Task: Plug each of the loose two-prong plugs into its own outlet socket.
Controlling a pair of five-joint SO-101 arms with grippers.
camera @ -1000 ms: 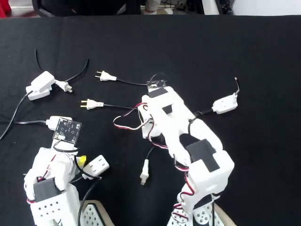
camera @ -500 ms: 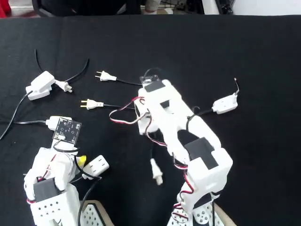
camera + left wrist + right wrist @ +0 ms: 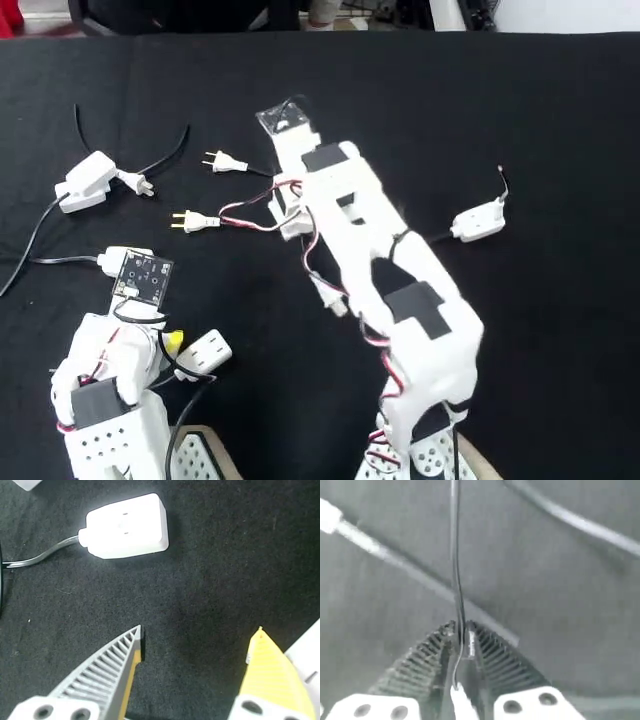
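Pinching a thin black cord [image 3: 454, 555] with the right gripper [image 3: 459, 631], squeezing the jaws together on the wire and not on any plug. Letting a white plug [image 3: 331, 298], probably this cord's own, hang or lie beneath that arm, toward 6 o'clock of the grip; hard telling which. Leaving a far plug [image 3: 225, 162] and a near plug [image 3: 195, 221] loose at 10 o'clock, and a white socket [image 3: 478, 221] waiting well apart at 3 o'clock. Hovering the left gripper [image 3: 200, 632] at 7 o'clock, spreading its fingers wide, holding nothing, facing a socket block [image 3: 125, 527]. Risking a swinging, twisting plug by gripping so far back along the cord: prongs turning off the slots, or wire slipping through. Risking, too, a snag on the neighbouring cords.
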